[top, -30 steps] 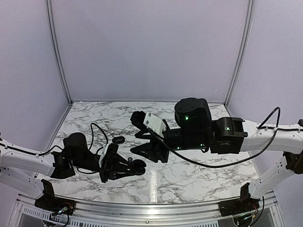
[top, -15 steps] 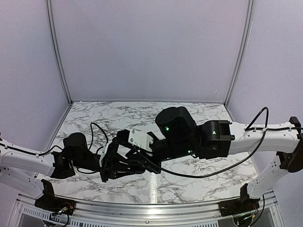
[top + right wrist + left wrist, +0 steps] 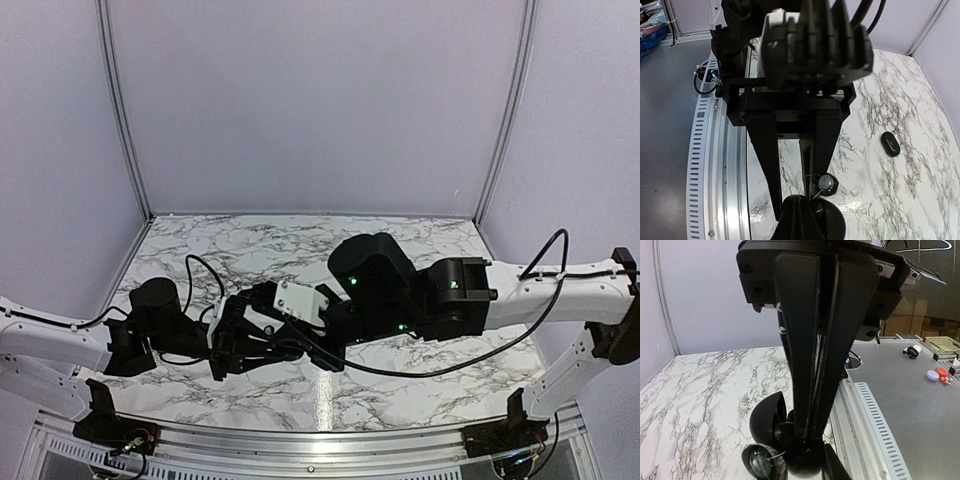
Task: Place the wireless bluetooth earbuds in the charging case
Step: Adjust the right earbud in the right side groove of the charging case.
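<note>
your left gripper (image 3: 796, 202) is clamped on the open charging case (image 3: 771, 427), near-left over the marble table (image 3: 700, 390). right gripper (image 3: 809, 437) is pinched shut, tips down in the case. can't tell if an earbud sits between them.

Black against marble
Table (image 3: 420, 395) white with grey veins; case (image 3: 768, 423) plain black; walls (image 3: 320, 100) pale lilac.

A robot test lab. Plain lilac walls (image 3: 320, 100) box in a marble-patterned tabletop (image 3: 410, 245); a grey workbench (image 3: 910, 410) lies past its near edge.
</note>
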`<state>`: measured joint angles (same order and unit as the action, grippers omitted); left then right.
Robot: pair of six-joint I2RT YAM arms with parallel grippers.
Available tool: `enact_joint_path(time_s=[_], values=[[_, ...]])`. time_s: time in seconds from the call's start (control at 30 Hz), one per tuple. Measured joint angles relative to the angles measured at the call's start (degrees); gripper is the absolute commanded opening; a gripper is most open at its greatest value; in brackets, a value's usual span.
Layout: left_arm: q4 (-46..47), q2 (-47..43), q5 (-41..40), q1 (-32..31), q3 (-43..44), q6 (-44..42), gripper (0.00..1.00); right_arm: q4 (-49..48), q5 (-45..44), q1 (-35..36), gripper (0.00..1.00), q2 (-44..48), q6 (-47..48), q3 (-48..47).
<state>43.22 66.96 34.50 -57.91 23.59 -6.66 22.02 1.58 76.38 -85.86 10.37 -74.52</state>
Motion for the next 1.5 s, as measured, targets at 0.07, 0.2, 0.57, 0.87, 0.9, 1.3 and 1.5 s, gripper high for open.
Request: enact_joint_path(time_s=[0.07, 0.2, 0.57, 0.87, 0.9, 1.3, 1.5], values=[[0.0, 0.0, -0.2, 0.3, 0.0, 0.0, 0.0, 0.2, 0.2, 0.0, 0.04, 0.5, -0.3, 0.6], [0.1, -0.1, -0.1, 0.5, 0.0, 0.0, 0.0, 1.3, 1.7, 0.0, 0.05, 1.0, -0.5, 1.7], [-2.6, 0.5, -0.7, 0.5, 0.0, -2.5, 0.0, 4.2, -2.0, 0.0, 0.22, 1.4, -1.4, 0.3], [-6.0, 0.5, -4.8, 0.5, 0.0, -5.2, 0.0, 8.3, -7.8, 0.0, 0.23, -1.8, -3.1, -6.2], [-6.3, 0.5, -5.2, 0.5, 0.0, -5.4, 0.0, 8.7, -7.9, 0.0, 0.22, -2.3, -3.1, -6.5], [-8.8, 0.5, -9.2, 0.1, 0.1, -7.0, 0.0, 12.5, -9.4, -0.2, 0.23, -8.2, -5.0, -8.7], [-8.8, 0.5, -10.2, -0.2, 0.1, -7.7, 0.0, 13.2, -9.7, -0.8, 0.23, -9.3, -6.2, -10.1]])
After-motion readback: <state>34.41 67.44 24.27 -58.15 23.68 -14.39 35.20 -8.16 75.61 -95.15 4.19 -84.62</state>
